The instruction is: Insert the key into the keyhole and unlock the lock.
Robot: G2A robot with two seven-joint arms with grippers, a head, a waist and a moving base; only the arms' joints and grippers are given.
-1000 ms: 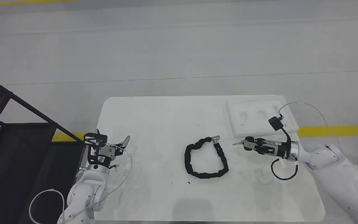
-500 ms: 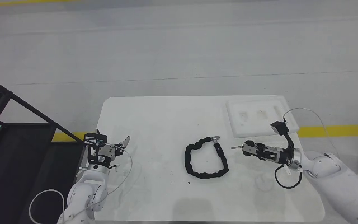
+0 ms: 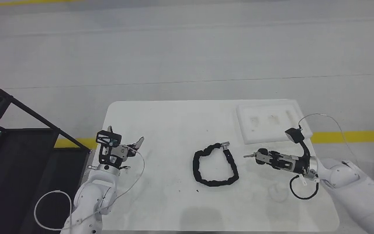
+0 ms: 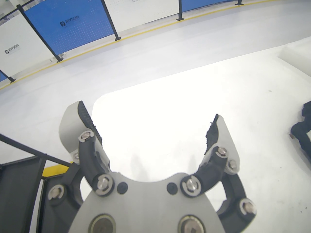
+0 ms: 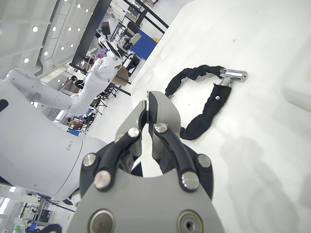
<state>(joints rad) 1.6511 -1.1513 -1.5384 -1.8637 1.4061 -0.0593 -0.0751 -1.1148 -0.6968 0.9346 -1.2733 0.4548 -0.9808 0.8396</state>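
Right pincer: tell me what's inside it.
The right pincer is shut on the key: a thin metal tip sticks out past the pads; the rest is hidden between them.

We see the left claw (image 3: 126,144) has swung right, farther over the desk (image 3: 169,123); the right claw (image 3: 258,155), gripping the key (image 3: 249,156), eased nearer.

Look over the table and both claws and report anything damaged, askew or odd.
On the left claw, one rubber pad looks ragged and torn at its tip, unlike the evenly ribbed pad opposite. The chain lock lies looped flat on the table, and the right claw is shut on the key; nothing there stands out.
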